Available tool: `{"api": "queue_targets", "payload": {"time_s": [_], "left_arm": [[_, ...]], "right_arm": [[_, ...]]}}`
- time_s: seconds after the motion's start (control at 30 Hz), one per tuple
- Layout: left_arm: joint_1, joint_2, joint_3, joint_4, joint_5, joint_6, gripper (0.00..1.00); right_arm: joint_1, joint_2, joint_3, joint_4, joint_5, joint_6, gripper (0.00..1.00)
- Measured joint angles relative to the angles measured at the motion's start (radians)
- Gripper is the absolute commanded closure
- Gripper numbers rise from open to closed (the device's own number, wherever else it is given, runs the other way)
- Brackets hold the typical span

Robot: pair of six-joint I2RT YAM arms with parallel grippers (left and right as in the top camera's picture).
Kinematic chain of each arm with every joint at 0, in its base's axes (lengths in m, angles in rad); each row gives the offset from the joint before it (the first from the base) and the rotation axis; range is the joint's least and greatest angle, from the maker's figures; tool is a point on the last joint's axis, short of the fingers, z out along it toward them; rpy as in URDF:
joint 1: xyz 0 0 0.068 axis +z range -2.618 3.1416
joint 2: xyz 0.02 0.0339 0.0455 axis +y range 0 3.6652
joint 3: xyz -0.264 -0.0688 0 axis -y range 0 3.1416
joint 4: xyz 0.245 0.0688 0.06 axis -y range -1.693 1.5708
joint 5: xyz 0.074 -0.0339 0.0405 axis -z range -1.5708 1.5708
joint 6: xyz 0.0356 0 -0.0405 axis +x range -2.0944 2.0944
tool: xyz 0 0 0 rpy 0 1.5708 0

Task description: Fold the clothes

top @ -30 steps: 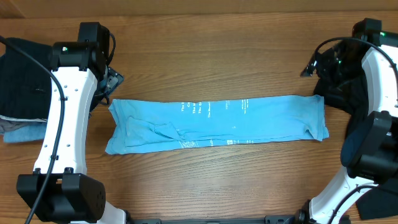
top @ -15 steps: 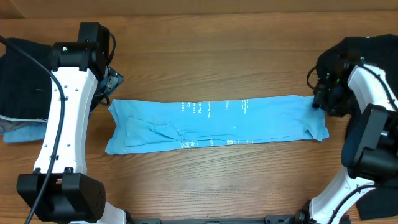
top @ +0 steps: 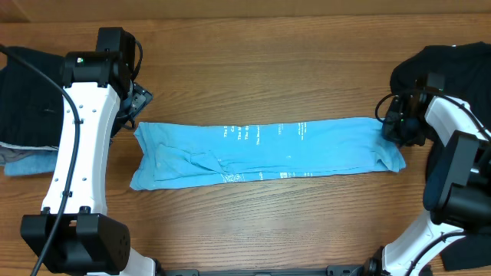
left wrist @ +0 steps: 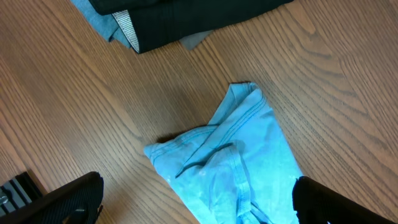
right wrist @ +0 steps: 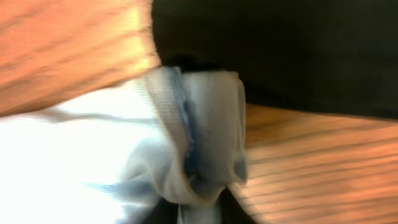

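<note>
Sky-blue T-shirt (top: 268, 153) lies folded into a long narrow strip running left to right across the middle of the wooden counter (top: 268, 69), white lettering facing up near its centre; left end rumpled, with seams and a doubled corner showing in the left wrist view (left wrist: 236, 168). Left arm: base at the lower left, white link running up the left side, wrist bent over at the top; left gripper (top: 138, 100) sits just beyond the strip's upper-left corner, jaws spread wide, dark fingers at either lower edge of its wrist view (left wrist: 199, 205), nothing between them. Right arm: base at the lower right, forearm arcing up and inward; right gripper (top: 393, 126) is down at the strip's right end, jaws closed on the cloth, which bunches into a pinched fold close to the lens (right wrist: 193, 124); view blurred, fingers barely visible. Edges: long edges roughly straight, lower-right corner flared. Room: bare wood above and below the strip along its whole length; black shirt (top: 453, 69) lies immediately behind the right gripper; folded dark garments (top: 23, 100) at the far left, with bare wood between them and the strip's left end.
</note>
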Motion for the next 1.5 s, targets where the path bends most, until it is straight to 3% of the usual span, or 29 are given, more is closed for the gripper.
{"api": "queue_targets", "payload": {"time_s": [0.2, 0.3, 0.53, 0.73, 1.1, 1.5], "left_arm": [[0.0, 0.0, 0.0, 0.0, 0.0, 0.0, 0.0], [0.0, 0.0, 0.0, 0.0, 0.0, 0.0, 0.0], [0.0, 0.0, 0.0, 0.0, 0.0, 0.0, 0.0], [0.0, 0.0, 0.0, 0.0, 0.0, 0.0, 0.0], [0.0, 0.0, 0.0, 0.0, 0.0, 0.0, 0.0], [0.0, 0.0, 0.0, 0.0, 0.0, 0.0, 0.0]], "right_arm": [[-0.019, -0.003, -0.004, -0.021, -0.121, -0.071, 0.96], [-0.011, 0.005, 0.016, -0.134, -0.166, -0.082, 0.96], [-0.006, 0.011, 0.296, -0.332, -0.197, -0.081, 0.96], [0.01, -0.034, 0.376, -0.418, -0.204, -0.061, 0.96], [0.325, -0.08, 0.377, -0.483, -0.227, 0.109, 0.96], [0.703, -0.08, 0.377, -0.329, -0.275, 0.371, 0.96]]}}
